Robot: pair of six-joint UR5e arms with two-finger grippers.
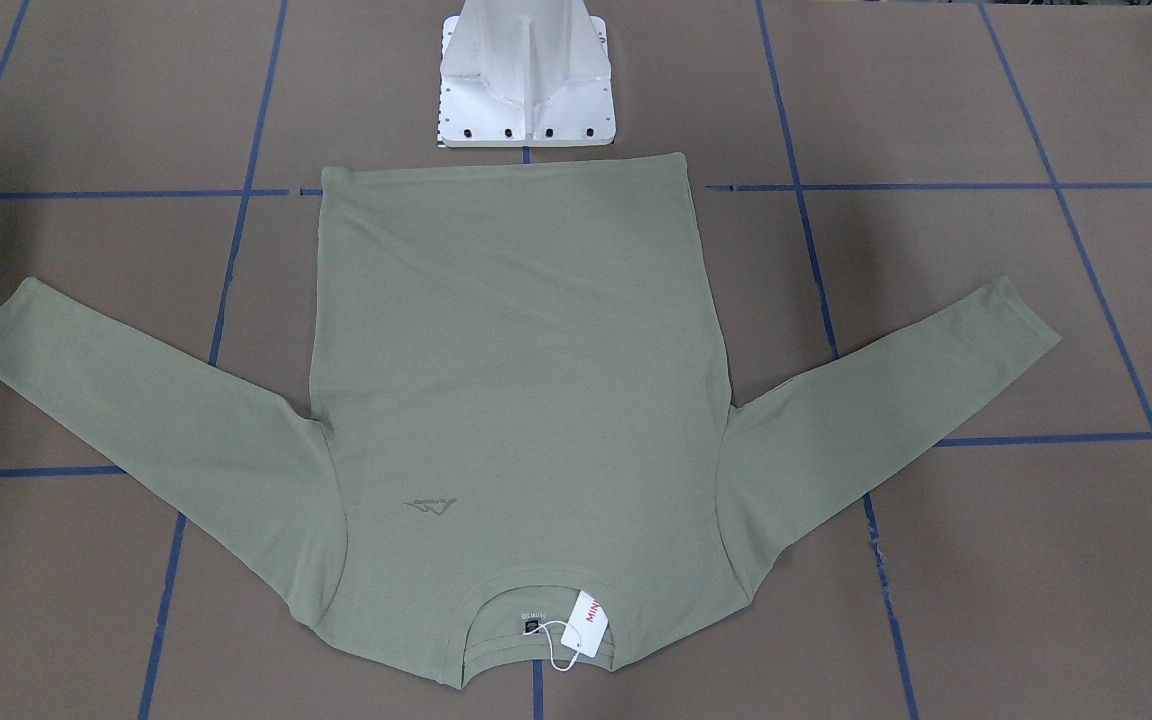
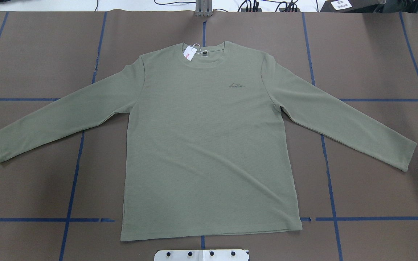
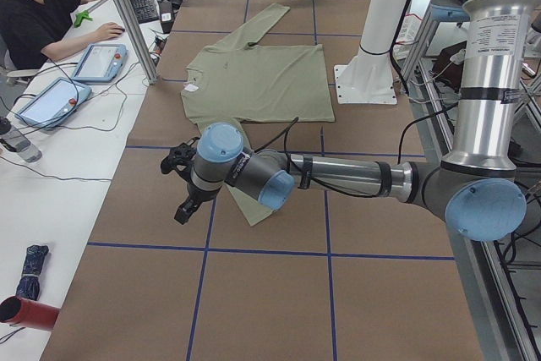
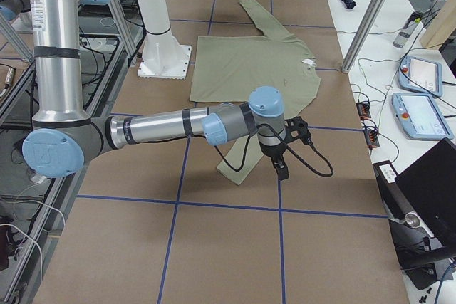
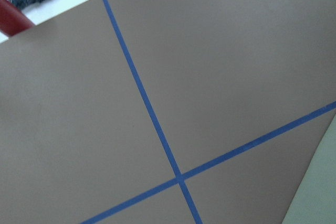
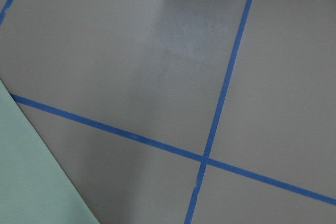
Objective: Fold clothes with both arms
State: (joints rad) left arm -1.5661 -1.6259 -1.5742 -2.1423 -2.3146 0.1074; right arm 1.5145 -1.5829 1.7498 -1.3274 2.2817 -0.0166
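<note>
Jaws over brown table (image 2: 376, 54) gridded in blue tape (image 2: 376, 99), operator desk (image 3: 51, 209) beside

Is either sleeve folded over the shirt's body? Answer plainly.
No: the shirt lies flat with both sleeves spread out to its sides.

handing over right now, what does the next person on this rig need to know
Left claw: up over bare table beside the sleeve on the robot's left, no cloth in it; open.
Right claw: likewise beside the other sleeve; open.
Shirt: flat, logo side up, both sleeves spread, collar and hang tag away from the robot, hem by the pedestal.
Done: no fold yet.
Left: all the folding.
</note>
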